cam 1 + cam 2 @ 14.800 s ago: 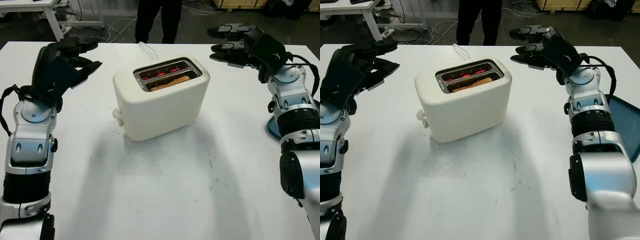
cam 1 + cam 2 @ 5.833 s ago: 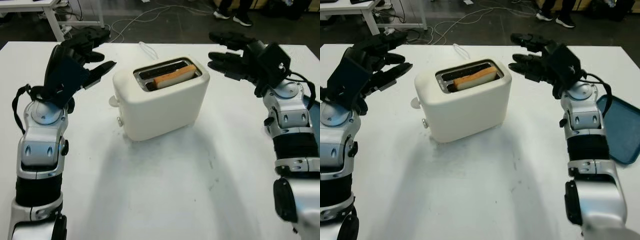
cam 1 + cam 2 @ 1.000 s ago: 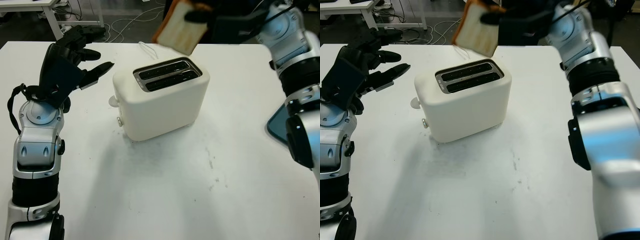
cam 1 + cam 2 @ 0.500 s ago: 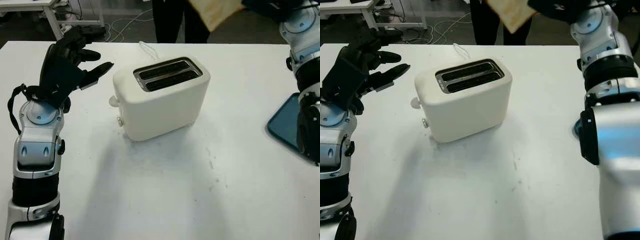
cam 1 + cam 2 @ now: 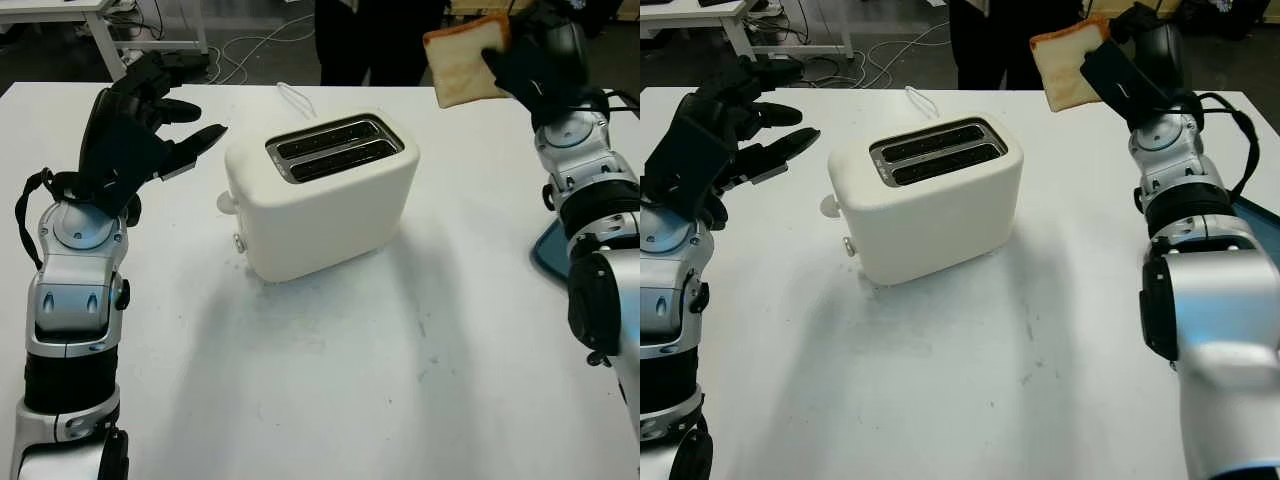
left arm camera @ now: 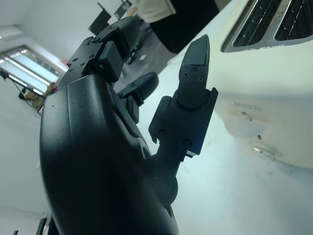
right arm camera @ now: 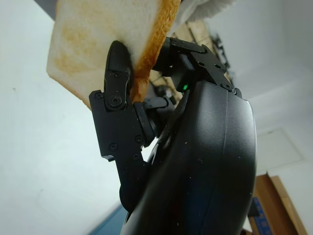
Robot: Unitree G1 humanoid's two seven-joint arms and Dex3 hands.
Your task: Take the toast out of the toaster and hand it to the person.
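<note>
Right hand (image 5: 1130, 62) raised high, fingers pinching the toast (image 5: 1068, 62)
Left hand (image 5: 135, 125) hovers open beside the toaster (image 5: 322, 192)

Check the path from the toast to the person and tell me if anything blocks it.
Nothing visible blocks it. The right hand holds the toast up in the air above the table's far right edge, and the person stands just beyond that edge. The toaster sits lower and nearer, and the left hand is open off to its side.
</note>
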